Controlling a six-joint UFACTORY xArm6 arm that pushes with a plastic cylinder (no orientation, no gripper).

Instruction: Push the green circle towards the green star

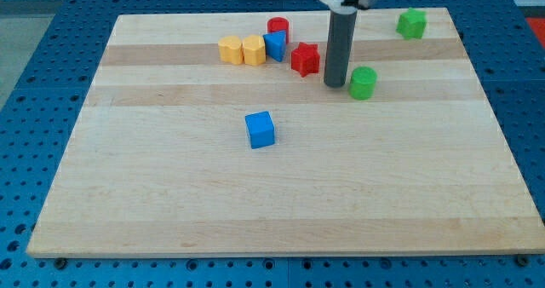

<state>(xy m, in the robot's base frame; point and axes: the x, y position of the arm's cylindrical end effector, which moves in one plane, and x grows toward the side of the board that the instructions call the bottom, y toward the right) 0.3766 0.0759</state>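
Dark and straight, the rod comes down from the view's top and ends in my tip [335,85], which rests on the pale wooden table [281,194]; as a tool it has nothing to open or close and grasps nothing. My tip stands just at the view's left of the green circle [363,82], so close that I cannot tell whether they touch. On the tip's other side, near it, sits the red star [305,59]. Further toward the view's left lies a tight cluster: a blue block [275,46] of unclear shape, a red cylinder [278,27] just behind it, and two yellow blocks, one [254,50] pressed against the blue block and the other [230,48] beside it. The green star [411,23] lies well apart from the green circle, near the table's top right corner. A blue cube [261,129] sits alone, toward the view's bottom and left of the tip.
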